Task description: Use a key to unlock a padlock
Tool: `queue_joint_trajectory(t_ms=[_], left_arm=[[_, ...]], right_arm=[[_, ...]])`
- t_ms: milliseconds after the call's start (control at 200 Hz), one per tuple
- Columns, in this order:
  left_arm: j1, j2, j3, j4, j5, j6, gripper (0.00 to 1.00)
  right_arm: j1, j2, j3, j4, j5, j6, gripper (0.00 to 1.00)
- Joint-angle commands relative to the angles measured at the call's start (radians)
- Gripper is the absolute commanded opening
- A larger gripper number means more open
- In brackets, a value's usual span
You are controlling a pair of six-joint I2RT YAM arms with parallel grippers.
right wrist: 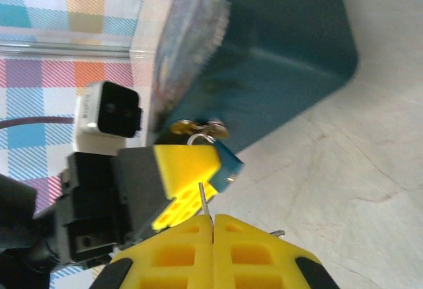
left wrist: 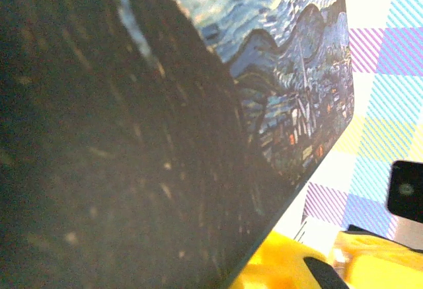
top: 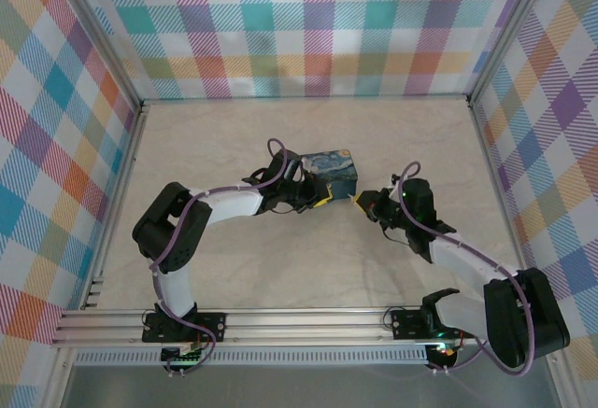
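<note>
Nearest to me, my right end effector (right wrist: 213,228) has its yellow fingertips pressed together on the key (right wrist: 204,200). I see the key edge-on from my right wrist, as a thin metal sliver standing up out of the seam between them. From above, this end effector (top: 366,204) sits right of centre on the desk (top: 234,259) and points left. The key's tip comes just beside the yellow pads (right wrist: 185,166) of my left end effector (top: 316,195), which reaches in from the left. It is clamped on the padlock (right wrist: 227,165), a small blue body with a bit of brass-coloured metal at its top. I cannot tell whether the key has reached the keyhole. The padlock hangs at the near corner of a dark blue box (right wrist: 284,51), touching it or very nearly so. From my left wrist the box's dark side is close up and blurred, its painted night-sky face (left wrist: 291,71) beyond it. From above, the box (top: 334,170) stands near the middle of the desk, just beyond both end effectors. The far checked wall (top: 308,16) is well behind it.
</note>
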Motion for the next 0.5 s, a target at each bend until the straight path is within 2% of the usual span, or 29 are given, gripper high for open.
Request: queue_joint_trajectory(t_ms=[0,495], left_arm=[[-0.001,-0.043,-0.006,0.057,0.033,-0.013,0.05],[-0.001,-0.043,-0.019,0.085,0.036,-0.03,0.05]], right_arm=[[0.009,0.01,-0.038,0.112,0.007,0.052,0.0],[0.105,0.18,-0.05,0.322,0.042,0.096,0.0]])
